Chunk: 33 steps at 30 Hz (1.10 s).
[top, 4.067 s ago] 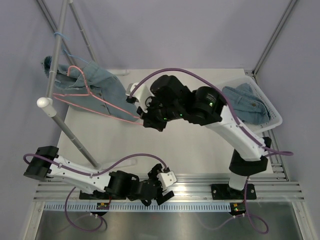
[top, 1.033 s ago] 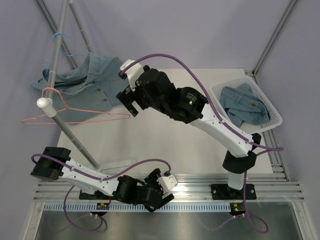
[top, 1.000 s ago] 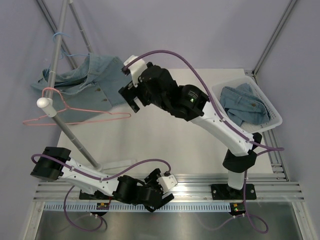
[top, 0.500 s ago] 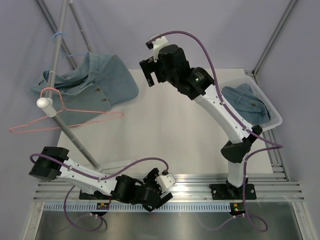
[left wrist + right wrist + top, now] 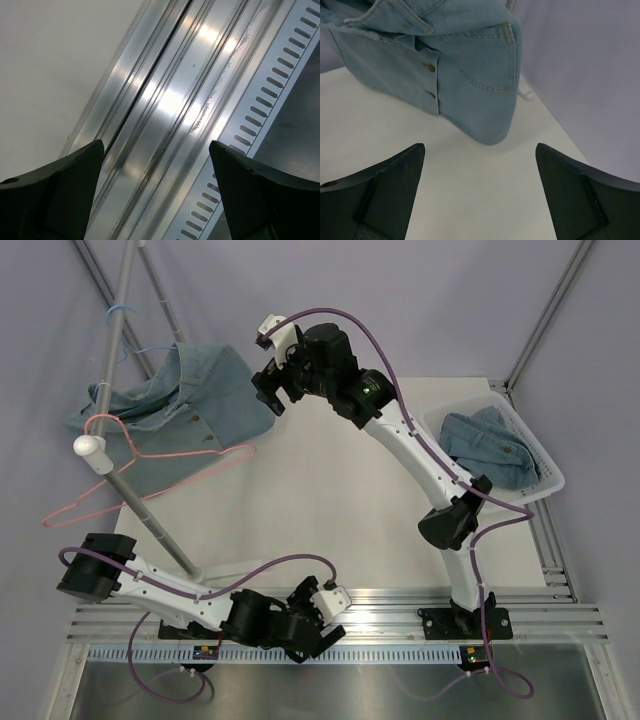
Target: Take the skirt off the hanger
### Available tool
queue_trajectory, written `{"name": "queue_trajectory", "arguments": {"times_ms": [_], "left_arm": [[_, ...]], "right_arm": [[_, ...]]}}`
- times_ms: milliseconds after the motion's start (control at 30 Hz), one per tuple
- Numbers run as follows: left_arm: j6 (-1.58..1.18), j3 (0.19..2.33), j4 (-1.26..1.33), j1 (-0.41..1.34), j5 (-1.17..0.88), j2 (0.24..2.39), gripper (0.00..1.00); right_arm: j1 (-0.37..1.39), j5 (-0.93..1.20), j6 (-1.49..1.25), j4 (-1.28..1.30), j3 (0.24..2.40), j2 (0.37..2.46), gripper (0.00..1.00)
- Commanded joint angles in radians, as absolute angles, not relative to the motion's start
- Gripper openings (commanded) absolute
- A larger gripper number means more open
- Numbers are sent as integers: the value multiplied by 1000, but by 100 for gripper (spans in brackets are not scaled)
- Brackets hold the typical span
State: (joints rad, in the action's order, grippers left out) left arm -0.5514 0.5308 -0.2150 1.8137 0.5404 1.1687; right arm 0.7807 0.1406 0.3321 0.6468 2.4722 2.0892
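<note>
Up at the far left corner of the desk (image 5: pixel 330 500), the denim skirt (image 5: pixel 190 405) lies bunched over the slanted rack pole (image 5: pixel 140 515), most of its cloth spilling to the pole's right, where the hem meets the desk top. The pink wire hanger (image 5: pixel 150 475) hooks on the same pole just beside its white-capped end, nearer than the skirt, its bare frame tilted. From above, its upper wire crosses the skirt's lower edge; whether they touch cannot be told.

The right fingers (image 5: pixel 385 190) hover to the right of the pole, close to the skirt's buttoned front and pocket, spread wide and holding nothing. The left fingers (image 5: pixel 55 195), far from the pole at the desk's near edge, are also spread wide and empty above the metal rails (image 5: pixel 170 115).

Well to the right of the pole, a white basket (image 5: pixel 545 465) holds another denim garment (image 5: pixel 490 445).
</note>
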Motion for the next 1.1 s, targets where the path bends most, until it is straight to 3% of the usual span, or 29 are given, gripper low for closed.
{"name": "queue_trajectory", "arguments": {"times_ms": [0, 167, 267, 433, 567, 767, 900, 1067], "left_arm": [[-568, 569, -158, 1818, 549, 1184, 91], [-624, 624, -272, 1777, 537, 1230, 91], [-698, 686, -412, 1724, 567, 1262, 88], [-670, 799, -551, 1655, 670, 1315, 88], [-612, 867, -581, 1493, 649, 1309, 90], [-514, 1017, -610, 1379, 716, 1328, 90], [-468, 1236, -722, 1347, 782, 1446, 98], [-427, 1595, -867, 1254, 784, 1561, 99]], "right_arm": [[782, 224, 273, 528, 2551, 2135, 99], [782, 138, 114, 521, 2614, 2203, 99], [782, -138, 54, 575, 2600, 2172, 99], [758, -457, -44, 701, 2441, 1961, 99], [672, -622, -173, 985, 2405, 1815, 100], [600, -729, -281, 1085, 2079, 1519, 100], [537, -660, -395, 1095, 1887, 1338, 100], [511, -647, -468, 1101, 1709, 1200, 100]]}}
